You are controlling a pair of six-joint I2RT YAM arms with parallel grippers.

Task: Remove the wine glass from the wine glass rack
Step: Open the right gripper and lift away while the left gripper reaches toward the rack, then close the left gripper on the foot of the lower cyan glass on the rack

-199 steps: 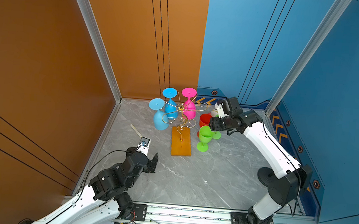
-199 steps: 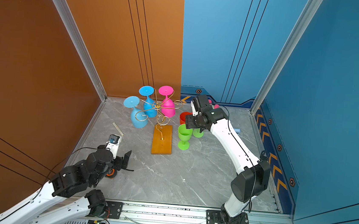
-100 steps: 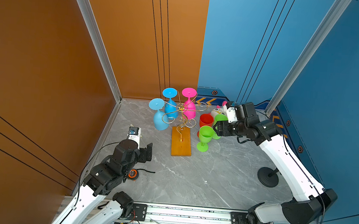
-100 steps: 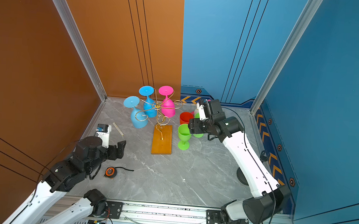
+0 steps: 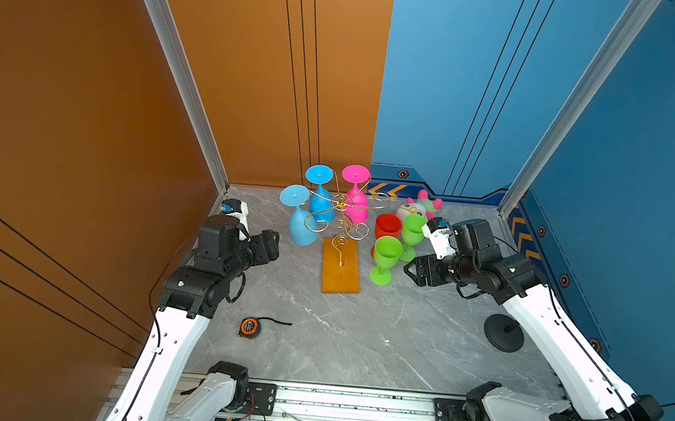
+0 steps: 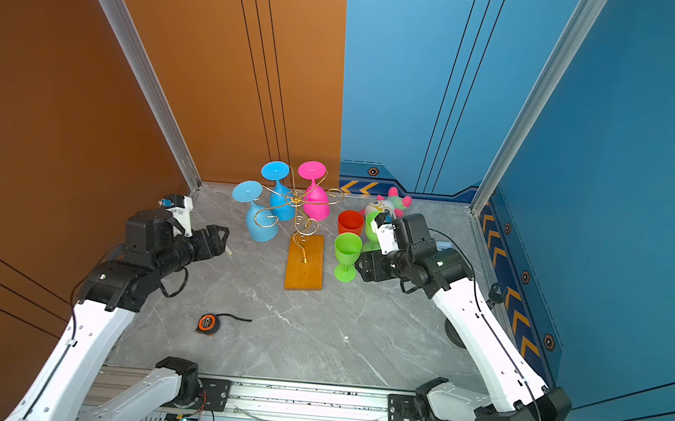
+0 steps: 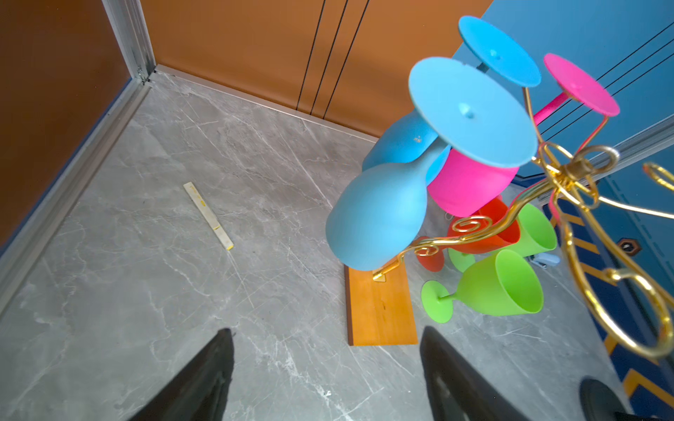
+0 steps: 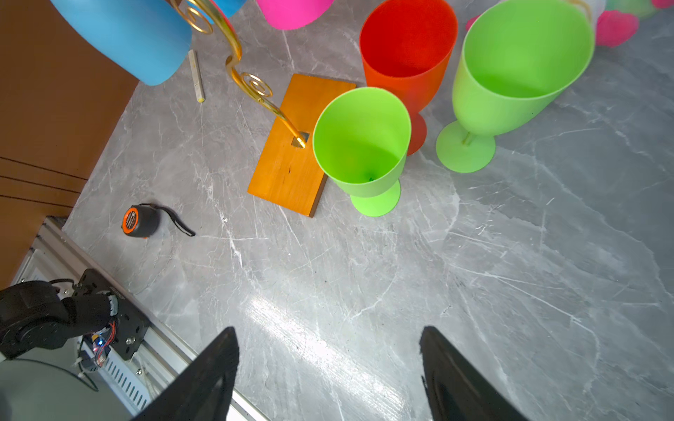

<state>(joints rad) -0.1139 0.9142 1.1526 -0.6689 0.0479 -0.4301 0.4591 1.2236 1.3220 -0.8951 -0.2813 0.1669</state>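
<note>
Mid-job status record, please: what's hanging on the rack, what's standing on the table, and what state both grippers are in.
rack: wine glass rack, upright on the table
hung upside down: nearer blue glass, farther blue glass, pink glass
standing on table: red glass, nearer green glass, farther green glass, all right of the rack
left gripper: open, empty, apart from the blue glasses
right gripper: open, empty, beside the nearer green glass, apart
other items: tape measure, plush toy
</note>
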